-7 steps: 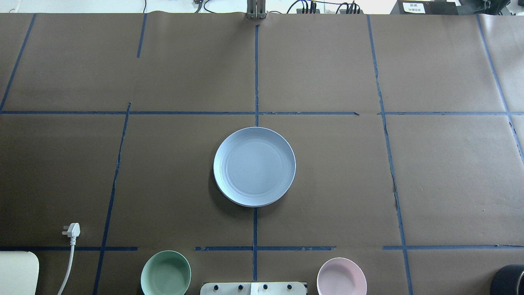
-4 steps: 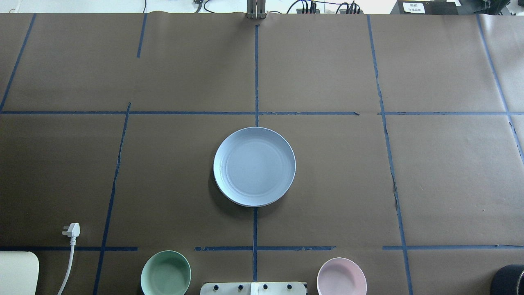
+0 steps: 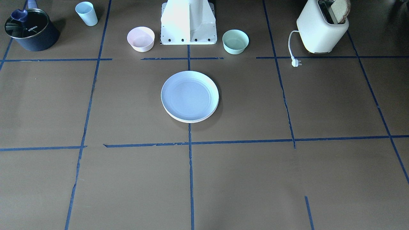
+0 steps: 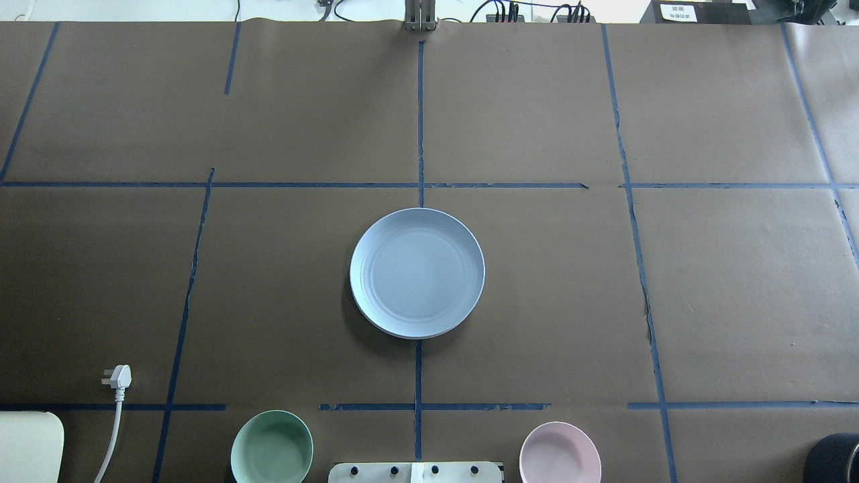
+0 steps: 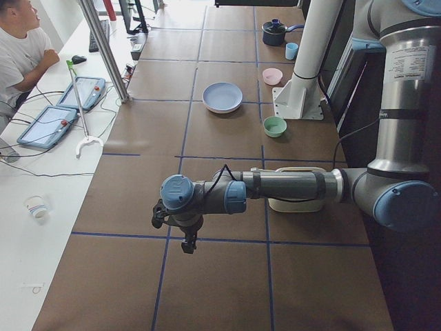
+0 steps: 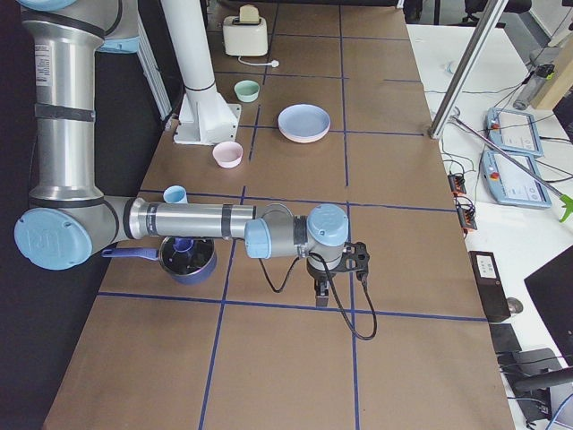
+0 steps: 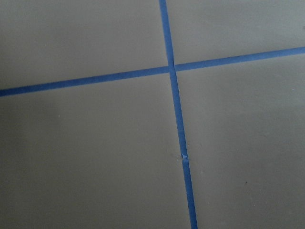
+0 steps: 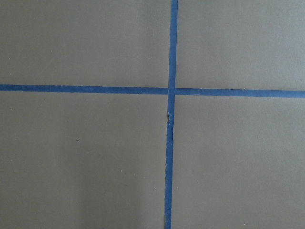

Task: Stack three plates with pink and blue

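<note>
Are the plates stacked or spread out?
Stacked: the blue plate lies on top, with the rim of a cream plate showing under it. Whether a pink plate lies between: cannot tell.

Opposed overviews, both centred on plates (image 4: 417, 272)

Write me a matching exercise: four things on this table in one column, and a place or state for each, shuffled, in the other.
Things:
1. blue plate
2. pink bowl
3. green bowl
4. toaster

Places or states:
A. holds bread
B. close beside the base, on the robot's right
C. stacked above the cream plate
D. close beside the base, on the robot's left

Pairs: 1-C, 2-B, 3-D, 4-A.
</note>
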### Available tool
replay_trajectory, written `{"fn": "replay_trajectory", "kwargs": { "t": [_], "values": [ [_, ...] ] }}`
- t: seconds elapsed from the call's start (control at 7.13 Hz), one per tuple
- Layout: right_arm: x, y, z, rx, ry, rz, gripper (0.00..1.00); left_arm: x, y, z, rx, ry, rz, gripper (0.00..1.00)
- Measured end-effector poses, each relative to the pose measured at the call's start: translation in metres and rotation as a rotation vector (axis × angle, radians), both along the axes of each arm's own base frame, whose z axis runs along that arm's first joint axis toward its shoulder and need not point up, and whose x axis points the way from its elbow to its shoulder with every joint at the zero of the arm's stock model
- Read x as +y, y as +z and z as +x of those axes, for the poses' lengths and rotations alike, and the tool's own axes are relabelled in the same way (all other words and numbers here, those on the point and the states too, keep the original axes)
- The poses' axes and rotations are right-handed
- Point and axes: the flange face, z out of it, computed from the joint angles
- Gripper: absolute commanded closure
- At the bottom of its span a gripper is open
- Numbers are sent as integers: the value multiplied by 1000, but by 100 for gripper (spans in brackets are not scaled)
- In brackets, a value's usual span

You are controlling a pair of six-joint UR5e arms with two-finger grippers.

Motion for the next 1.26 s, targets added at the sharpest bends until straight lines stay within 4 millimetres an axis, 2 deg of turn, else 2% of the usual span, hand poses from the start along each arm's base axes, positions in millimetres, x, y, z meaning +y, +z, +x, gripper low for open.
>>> {"fn": "replay_trajectory", "kwargs": {
  "t": [0.56,1.26],
  "values": [
    [2,0,0,-7,0,-2,0,-10,-13,-1,-31,6,-21,0],
    [-3,0,-1,0,-2,4,0,-12,-17,-3,-38,4,-5,0]
  ]
}}
